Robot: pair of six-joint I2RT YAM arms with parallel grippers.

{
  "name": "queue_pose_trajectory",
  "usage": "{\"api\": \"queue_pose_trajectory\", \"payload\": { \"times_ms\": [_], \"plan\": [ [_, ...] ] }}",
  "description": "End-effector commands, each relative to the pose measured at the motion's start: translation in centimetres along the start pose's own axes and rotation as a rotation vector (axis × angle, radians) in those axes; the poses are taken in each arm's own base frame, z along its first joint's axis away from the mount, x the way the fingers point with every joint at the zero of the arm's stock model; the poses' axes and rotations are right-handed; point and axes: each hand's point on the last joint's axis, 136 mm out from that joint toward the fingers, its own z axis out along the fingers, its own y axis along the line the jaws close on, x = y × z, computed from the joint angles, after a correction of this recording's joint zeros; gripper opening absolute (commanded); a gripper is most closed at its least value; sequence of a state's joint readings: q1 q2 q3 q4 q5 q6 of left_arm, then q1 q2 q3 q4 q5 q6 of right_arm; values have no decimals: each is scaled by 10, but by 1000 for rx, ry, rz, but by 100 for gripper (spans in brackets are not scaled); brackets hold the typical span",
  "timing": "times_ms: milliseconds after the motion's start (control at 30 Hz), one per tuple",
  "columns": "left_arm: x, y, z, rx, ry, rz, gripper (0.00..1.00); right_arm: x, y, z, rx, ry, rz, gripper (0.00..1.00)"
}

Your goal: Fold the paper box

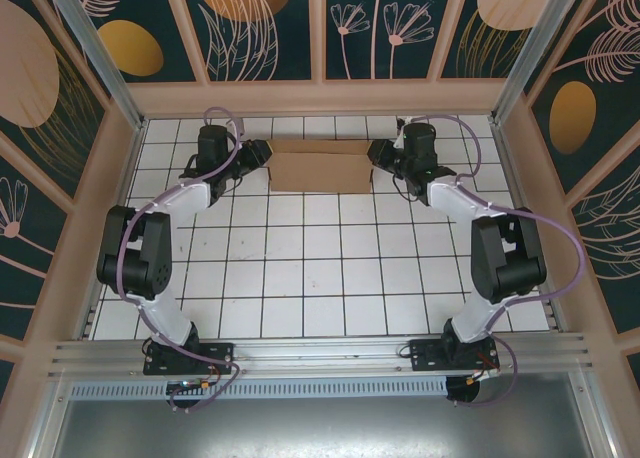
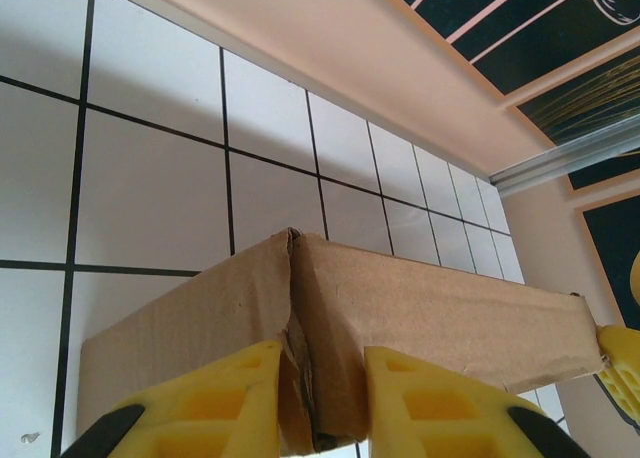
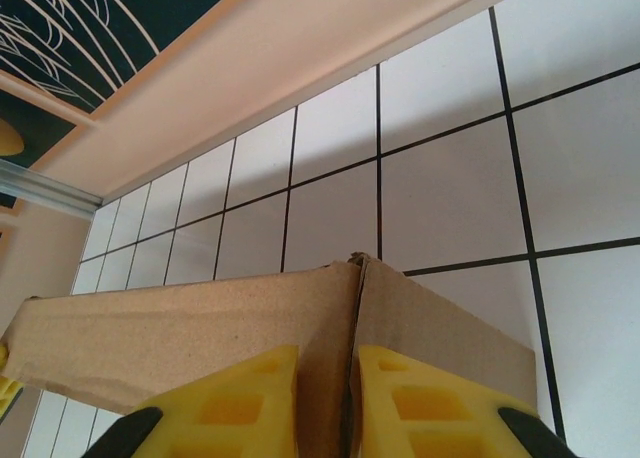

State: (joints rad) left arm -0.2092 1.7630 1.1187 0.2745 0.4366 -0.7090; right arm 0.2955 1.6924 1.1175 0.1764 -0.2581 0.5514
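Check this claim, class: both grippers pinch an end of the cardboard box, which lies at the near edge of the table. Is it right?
Not quite. The top view shows the box lying at the far edge of the table, by the back wall. The left gripper and right gripper do each pinch an end.

No legible text, label or number, even on the paper box (image 1: pixel 320 168)
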Motion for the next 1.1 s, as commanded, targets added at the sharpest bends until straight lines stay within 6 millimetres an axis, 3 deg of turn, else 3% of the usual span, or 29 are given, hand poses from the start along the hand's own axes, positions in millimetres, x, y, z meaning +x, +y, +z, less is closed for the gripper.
{"api": "queue_pose_trajectory", "payload": {
  "times_ms": [0,200,433,667,933,1067],
  "plan": [
    [8,-38,4,139,37,46,24,10,44,4,-192,48,-62,20],
    [14,-35,-15,145,-45,55,22,26,38,-11,-215,-24,-122,19],
    [68,-10,-24,57,27,68,23,67,25,-29,-174,-71,-208,20],
    [103,8,-44,-3,35,41,24,108,9,-49,-149,-62,-201,20],
    [140,30,-67,-50,54,-12,42,135,-8,-74,-112,-87,-145,39],
    [144,37,-77,-92,55,-7,52,139,-16,-77,-85,-79,-128,52]
  ]
}}
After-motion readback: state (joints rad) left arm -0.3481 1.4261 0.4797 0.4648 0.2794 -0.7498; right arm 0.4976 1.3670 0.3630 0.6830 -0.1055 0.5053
